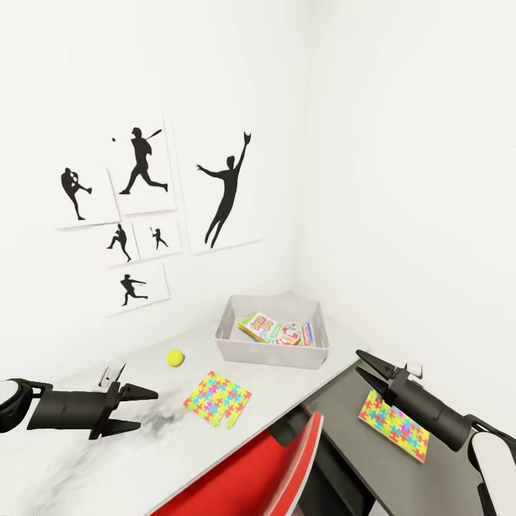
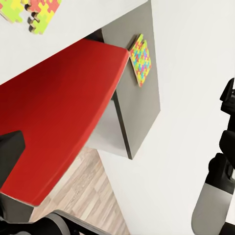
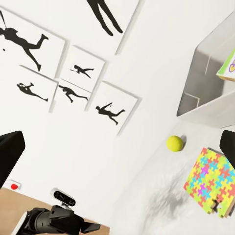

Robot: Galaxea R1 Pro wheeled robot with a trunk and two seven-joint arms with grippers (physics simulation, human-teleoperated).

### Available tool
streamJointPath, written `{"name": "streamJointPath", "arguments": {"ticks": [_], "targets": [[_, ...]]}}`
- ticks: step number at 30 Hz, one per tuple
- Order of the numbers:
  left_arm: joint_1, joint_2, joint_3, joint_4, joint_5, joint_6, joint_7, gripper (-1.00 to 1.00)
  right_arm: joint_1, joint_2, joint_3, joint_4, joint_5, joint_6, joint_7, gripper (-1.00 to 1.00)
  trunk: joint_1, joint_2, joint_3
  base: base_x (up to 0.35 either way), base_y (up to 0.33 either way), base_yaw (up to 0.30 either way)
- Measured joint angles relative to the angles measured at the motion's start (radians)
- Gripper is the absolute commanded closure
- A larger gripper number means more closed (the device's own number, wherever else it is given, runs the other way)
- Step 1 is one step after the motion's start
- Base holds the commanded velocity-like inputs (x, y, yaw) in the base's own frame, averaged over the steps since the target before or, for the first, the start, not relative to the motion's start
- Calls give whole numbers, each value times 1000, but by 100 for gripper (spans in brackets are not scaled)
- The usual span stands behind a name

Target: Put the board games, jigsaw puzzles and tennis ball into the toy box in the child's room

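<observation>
Toy box [image 1: 233,337]: holds board games [image 1: 278,330], apparently three. On counter [image 1: 93,451]: tennis ball [image 1: 175,357], two jigsaw puzzles [image 1: 216,398]. Left pincer [image 1: 147,410] and right pincer [image 1: 360,364]: fingers apart, empty.

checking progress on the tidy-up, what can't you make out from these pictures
- Head view: how many board games lie in the toy box; its near wall hides their lower parts, and the covers are too small to read.
- Head view: the right end effector covers part of the jigsaw puzzle on the dark section.
- Right wrist view: the toy box and its game are cut off by the edge.
</observation>
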Motion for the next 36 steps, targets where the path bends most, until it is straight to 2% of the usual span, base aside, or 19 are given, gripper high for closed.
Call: {"name": "streamJointPath", "arguments": {"ticks": [9,26,36], "targets": [[0,0,0,0,0,0,-1,-100,0,0,0,0,0,0,0,-100,0,0,2,-56,45,-21],[0,0,2,0,1,0,-3,-100,0,0,0,0,0,1,0,-100,0,0,2,-35,55,-232],[0,-1,16,0,3,0,-4,-100,0,0,-2,0,0,0,-3,-100,0,0,2,0,0,-18]]}}
